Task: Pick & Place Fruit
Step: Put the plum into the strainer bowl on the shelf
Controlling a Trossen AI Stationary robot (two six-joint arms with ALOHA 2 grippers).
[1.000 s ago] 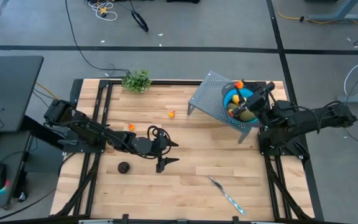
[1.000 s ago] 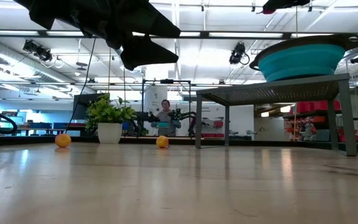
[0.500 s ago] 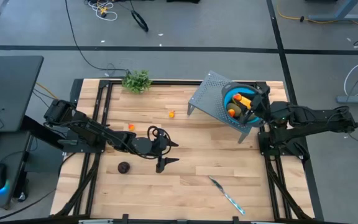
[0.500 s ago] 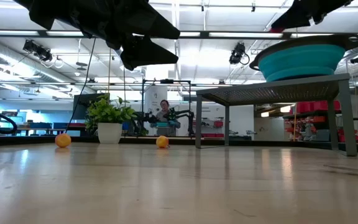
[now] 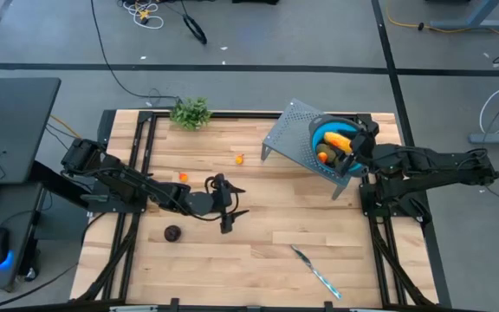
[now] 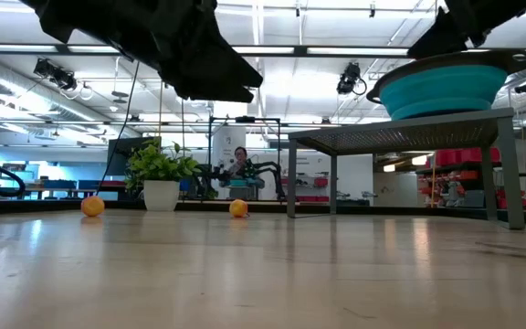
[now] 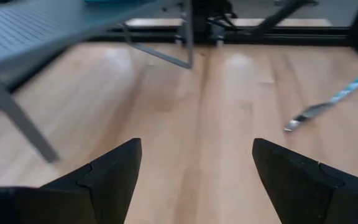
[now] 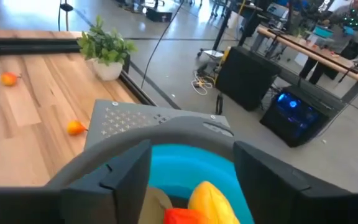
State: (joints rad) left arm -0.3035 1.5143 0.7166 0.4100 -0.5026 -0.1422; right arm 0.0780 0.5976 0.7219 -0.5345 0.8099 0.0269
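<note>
Fruit is mostly gathered in the blue bowl at two o'clock, partly hidden beneath the right gripper, whose fingers are spread. Two orange pieces and a purple ball are left on the table. The left gripper is spread, empty, near centre.

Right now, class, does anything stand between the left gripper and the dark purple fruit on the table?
Nothing visible does. The left gripper, open, hangs over mid-table; the purple fruit lies on bare wood toward that arm's base. The knife and the two orange fruits lie off that path.
</note>
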